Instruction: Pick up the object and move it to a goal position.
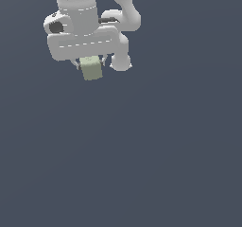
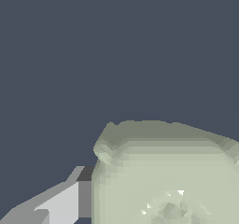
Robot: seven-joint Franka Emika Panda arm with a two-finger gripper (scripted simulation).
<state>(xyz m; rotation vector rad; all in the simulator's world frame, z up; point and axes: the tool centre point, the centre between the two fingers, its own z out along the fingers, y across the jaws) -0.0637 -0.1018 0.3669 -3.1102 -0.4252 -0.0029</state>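
The object is a small pale greenish-beige cube (image 1: 90, 68) with rounded edges. It sits between the fingers of my white gripper (image 1: 90, 66), just below the hand, in the upper left of the exterior view. The gripper is shut on the cube and holds it off the surface. In the wrist view the cube (image 2: 168, 176) fills much of the picture, very close to the camera, and one grey finger (image 2: 60, 202) presses against its side. The other finger is hidden behind the cube.
A plain dark blue-grey surface (image 1: 142, 150) fills the remainder of both views. The white arm links (image 1: 85, 18) rise behind the gripper at the top of the exterior view.
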